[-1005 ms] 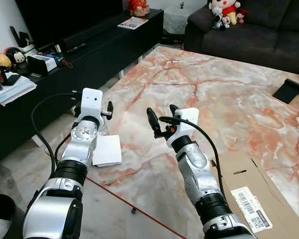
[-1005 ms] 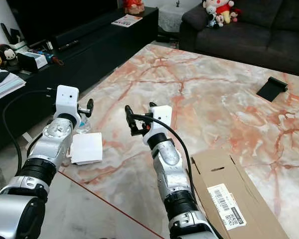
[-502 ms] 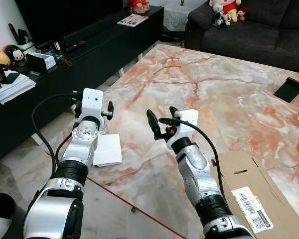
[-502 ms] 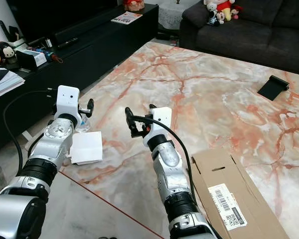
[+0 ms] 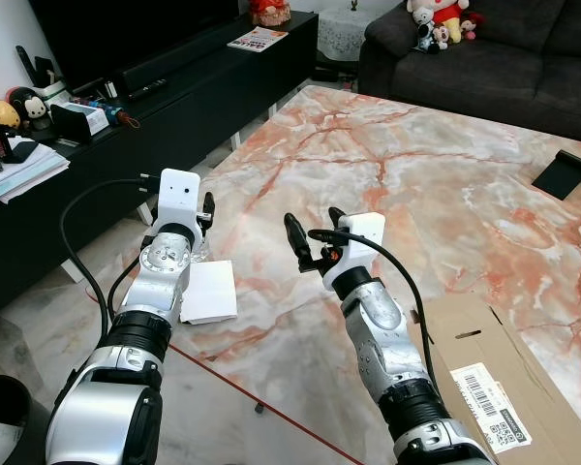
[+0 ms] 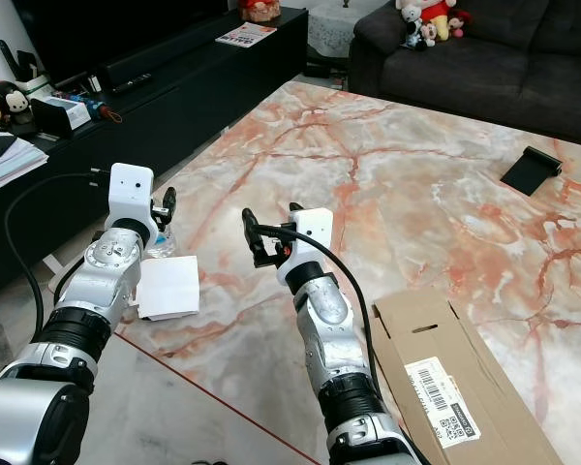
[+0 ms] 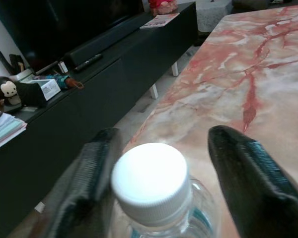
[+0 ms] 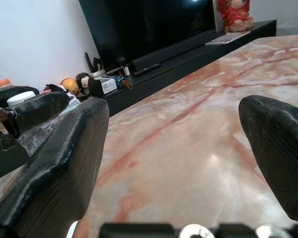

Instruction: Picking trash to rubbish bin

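Across the pink-veined marble table (image 5: 445, 184) lie a flattened cardboard box (image 5: 494, 387) at its near right edge and a white paper sheet (image 5: 209, 291) at its near left edge. Above that left edge the left gripper (image 7: 159, 163) holds its fingers spread either side of a clear plastic bottle's white cap (image 7: 150, 181), the bottle standing just beyond the paper. Nearby over the marble, the right gripper (image 5: 312, 232) hangs with fingers wide apart, gripping nothing.

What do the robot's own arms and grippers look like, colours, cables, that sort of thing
Both arms are silver metal with black ring joints. Each wrist carries a white boxy camera housing. The left gripper and right gripper each have two long black fingers with a ribbed, textured surface. A black cable loops loosely from each wrist back along its forearm. I can make out small markings on the round silver joint below the left wrist's white housing.
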Available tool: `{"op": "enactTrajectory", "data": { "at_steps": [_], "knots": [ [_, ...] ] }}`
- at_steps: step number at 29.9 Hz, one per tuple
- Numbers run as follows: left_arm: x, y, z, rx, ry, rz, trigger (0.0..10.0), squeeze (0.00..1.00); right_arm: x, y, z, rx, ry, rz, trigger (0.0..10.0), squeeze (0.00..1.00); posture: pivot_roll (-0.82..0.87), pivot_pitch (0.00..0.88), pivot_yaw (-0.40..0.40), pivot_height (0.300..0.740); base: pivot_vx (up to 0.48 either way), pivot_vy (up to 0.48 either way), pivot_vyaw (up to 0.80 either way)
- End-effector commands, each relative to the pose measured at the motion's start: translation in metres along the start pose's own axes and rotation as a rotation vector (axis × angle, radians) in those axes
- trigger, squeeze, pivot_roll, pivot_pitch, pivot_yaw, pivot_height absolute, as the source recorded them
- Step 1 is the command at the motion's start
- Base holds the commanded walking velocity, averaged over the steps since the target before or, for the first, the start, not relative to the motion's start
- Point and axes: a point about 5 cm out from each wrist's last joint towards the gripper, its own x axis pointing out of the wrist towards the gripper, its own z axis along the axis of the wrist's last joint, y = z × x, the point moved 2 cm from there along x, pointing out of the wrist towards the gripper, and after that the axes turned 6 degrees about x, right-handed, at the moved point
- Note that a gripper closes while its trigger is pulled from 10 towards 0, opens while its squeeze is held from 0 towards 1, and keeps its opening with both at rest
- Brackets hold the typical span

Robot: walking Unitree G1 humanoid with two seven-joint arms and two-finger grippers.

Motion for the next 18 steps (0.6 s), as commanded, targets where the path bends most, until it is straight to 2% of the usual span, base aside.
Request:
{"op": "enactTrajectory", "data": {
  "at_steps": [1, 9, 18],
  "knots": [
    [0.0, 0.0, 0.003, 0.014, -0.01, -0.001, 0.0, 0.0, 0.003, 0.005, 0.005, -0.002, -0.013, 0.014, 10.0, 0.0, 0.06, 0.069, 0.04, 0.74, 0.0, 0.0, 0.0],
    [-0.006, -0.005, -0.009, 0.016, 0.032, -0.01, 0.0, 0.0, 0.0, 0.004, 0.004, -0.002, -0.015, 0.006, 10.0, 0.0, 0.05, 0.081, 0.051, 0.74, 0.0, 0.0, 0.0],
    [-0.009, -0.003, -0.006, 0.004, 0.005, 0.007, 0.0, 0.0, -0.001, 0.001, 0.006, -0.011, -0.019, -0.002, 10.0, 0.0, 0.03, 0.075, 0.055, 0.74, 0.0, 0.0, 0.0]
  ]
}}
